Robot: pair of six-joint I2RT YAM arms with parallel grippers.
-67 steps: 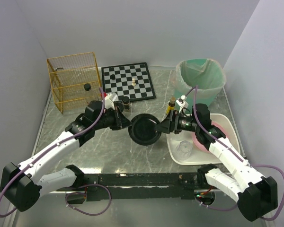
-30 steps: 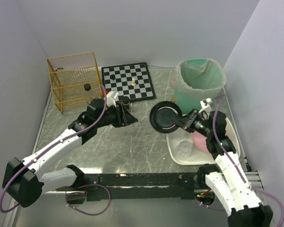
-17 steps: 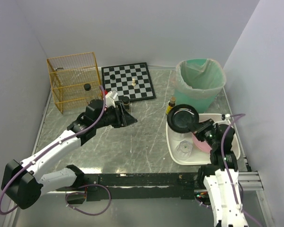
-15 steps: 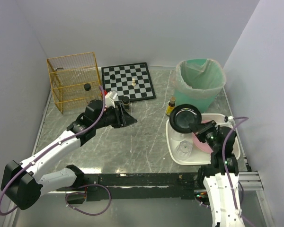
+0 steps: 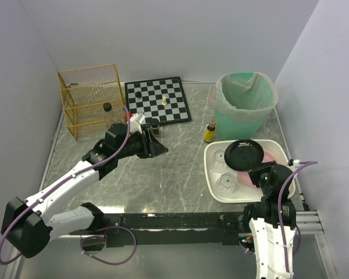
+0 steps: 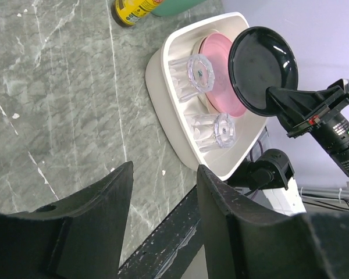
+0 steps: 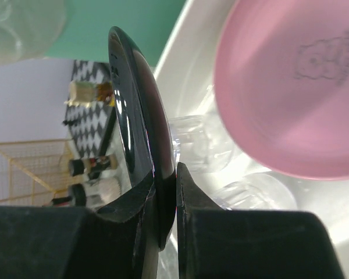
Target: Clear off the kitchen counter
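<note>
Blk plate (image 6: 262, 61) over wht tray (image 6: 163, 106)

I can't read the label on the small bottle (image 5: 209, 132), and the black plate (image 5: 243, 154) hides most of the pink plate (image 5: 268, 156) from above

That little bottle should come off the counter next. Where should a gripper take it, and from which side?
Grip the yellow-labelled bottle around its body, below the narrow cap. It stands upright close beside the green bin, so probably come in from the open counter side, on its left.

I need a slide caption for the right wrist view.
Right gripper holds a black plate edge-on over the white tray and pink plate.
</note>
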